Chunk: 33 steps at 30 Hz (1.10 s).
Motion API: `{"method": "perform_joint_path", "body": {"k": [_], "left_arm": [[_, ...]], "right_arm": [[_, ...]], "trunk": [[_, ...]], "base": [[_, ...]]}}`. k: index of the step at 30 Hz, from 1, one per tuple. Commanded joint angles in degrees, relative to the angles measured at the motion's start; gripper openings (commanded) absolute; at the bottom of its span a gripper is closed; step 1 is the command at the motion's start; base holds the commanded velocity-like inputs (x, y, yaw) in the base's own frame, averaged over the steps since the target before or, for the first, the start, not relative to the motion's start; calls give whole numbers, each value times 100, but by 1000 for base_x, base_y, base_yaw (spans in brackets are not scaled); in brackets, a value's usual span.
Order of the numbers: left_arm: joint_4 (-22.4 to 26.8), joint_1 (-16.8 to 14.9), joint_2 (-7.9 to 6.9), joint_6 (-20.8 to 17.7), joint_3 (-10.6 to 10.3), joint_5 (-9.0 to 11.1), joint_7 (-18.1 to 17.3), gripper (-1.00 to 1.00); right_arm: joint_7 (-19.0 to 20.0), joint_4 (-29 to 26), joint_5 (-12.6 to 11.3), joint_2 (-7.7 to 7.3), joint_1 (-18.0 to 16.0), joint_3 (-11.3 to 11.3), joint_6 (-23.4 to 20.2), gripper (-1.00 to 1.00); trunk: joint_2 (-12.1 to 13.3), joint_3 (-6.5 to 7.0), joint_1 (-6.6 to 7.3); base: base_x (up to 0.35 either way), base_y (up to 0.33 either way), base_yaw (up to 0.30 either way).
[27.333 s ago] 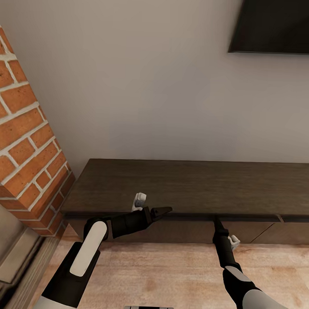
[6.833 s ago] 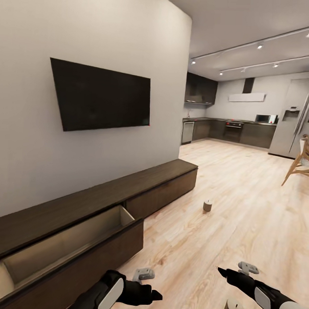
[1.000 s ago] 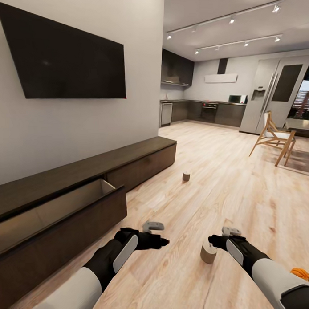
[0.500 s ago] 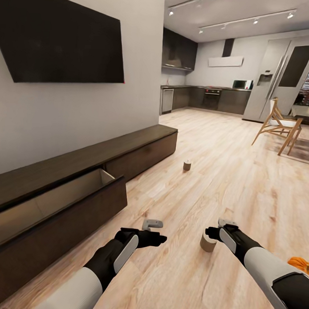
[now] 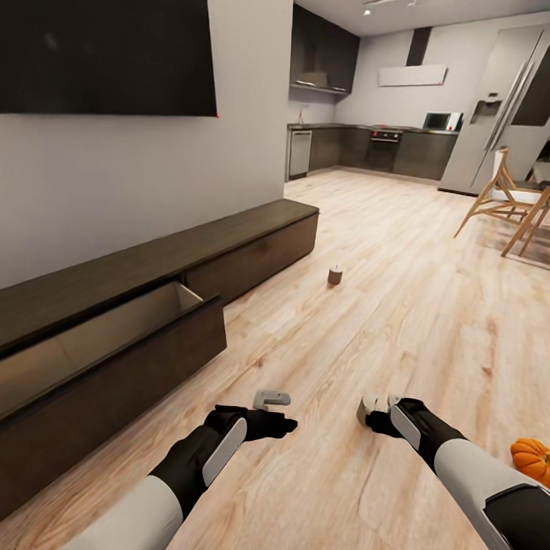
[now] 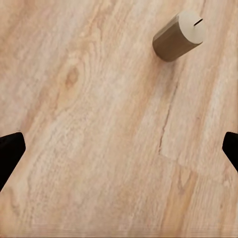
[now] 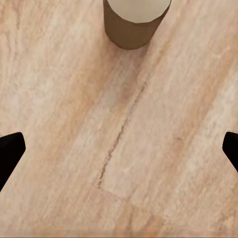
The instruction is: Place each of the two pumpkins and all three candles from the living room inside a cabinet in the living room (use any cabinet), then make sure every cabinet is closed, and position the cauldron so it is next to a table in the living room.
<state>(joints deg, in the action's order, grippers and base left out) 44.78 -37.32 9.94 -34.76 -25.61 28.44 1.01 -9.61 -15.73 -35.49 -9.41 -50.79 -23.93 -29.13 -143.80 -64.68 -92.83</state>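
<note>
Cabinet drawer open and looks empty. Your right gripper is spread wide over a candle on the floor; second candle and pumpkin also unstowed.

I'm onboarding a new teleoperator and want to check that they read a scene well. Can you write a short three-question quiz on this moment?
1. True or false: the drawer of the cabinet stands open.
2. What stands on the floor just ahead of the right gripper? A) a pumpkin B) a candle C) a cauldron
3. How many candles show on the floor in the head view, and where is the far candle?

Key
1. True: its pale inside shows.
2. B: the near candle stands upright beyond the open fingers.
3. Two. The far one stands near the cabinet's far end; the pumpkin lies by the right arm.
</note>
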Motion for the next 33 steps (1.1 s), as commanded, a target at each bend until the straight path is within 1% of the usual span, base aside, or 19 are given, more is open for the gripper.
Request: {"method": "perform_joint_path", "body": {"k": [1,4,13,17,22,24,27,33], "left_arm": [[5,-3,-1,-22,-5,22,11,100],[3,-3,-1,-22,-5,22,13,100],[-6,-3,-1,-15,-5,29,14,100],[-20,-3,-1,-13,-5,30,14,100],[-29,-3,-1,-13,-5,24,14,100],[-30,-3,-1,-13,-5,25,14,100],[-30,-3,-1,-13,-5,27,14,100],[-43,-3,6,-13,-5,30,16,100]], "right_arm": [[-45,-15,-59,-4,-1,-42,-24,100],[-48,-6,-56,0,-1,-46,-18,100],[-44,-1,-49,3,-1,-66,27,100],[-48,-1,-40,13,-1,-86,53,100],[-48,1,-37,16,-1,-103,101,100],[-48,9,-30,31,-1,-115,259,100],[-49,25,-21,51,-1,-120,380,100],[-43,34,15,61,1,-129,455,100]], "trunk": [[-4,-37,-1],[-8,-131,-9],[-8,-213,-9],[-8,-227,-9],[-8,-231,-9],[-8,-231,-9],[-8,-231,-9],[-8,-231,-9]], "base": [[0,0,0],[0,0,0],[1,0,0],[99,-36,0],[255,-138,0],[177,-103,0],[65,-38,0],[80,-52,0]]}}
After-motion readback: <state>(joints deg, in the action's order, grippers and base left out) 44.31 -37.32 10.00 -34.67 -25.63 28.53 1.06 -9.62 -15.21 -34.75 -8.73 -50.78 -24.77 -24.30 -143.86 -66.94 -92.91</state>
